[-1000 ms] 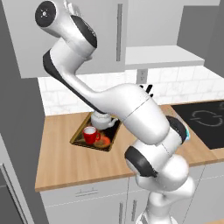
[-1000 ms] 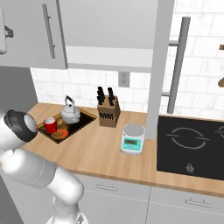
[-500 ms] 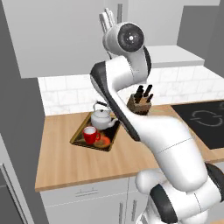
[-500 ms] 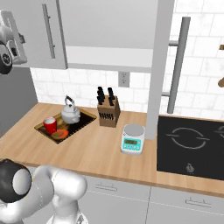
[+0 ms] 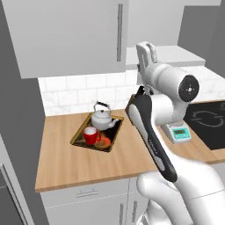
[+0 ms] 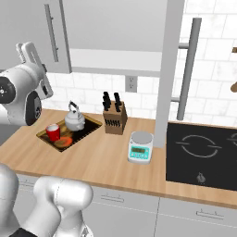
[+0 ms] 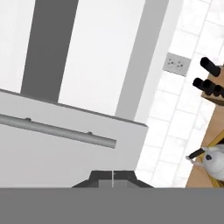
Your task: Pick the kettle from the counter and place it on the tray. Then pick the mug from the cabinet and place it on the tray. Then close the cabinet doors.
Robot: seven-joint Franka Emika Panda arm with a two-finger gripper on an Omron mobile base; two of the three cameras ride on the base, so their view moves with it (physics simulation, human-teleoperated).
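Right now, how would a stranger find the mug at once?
Look at the long wooden counter, near its left end, where a dark tray lies. The mug stands on it beside the silver kettle; it is the smaller, bright red one.

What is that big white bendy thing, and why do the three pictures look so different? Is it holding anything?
The white bendy thing is a robot arm in a pretend kitchen. Two pictures come from cameras behind it, one on each side. The third comes from a camera on its hand, so it looks tilted.

Its gripper is like a hand with two fingers. The fingers are pinched shut and hold nothing. It is raised by the cabinet doors.

On the wooden counter lies a tray with a silver kettle and a red mug on it. Beside it stand a knife block and a small kitchen scale.
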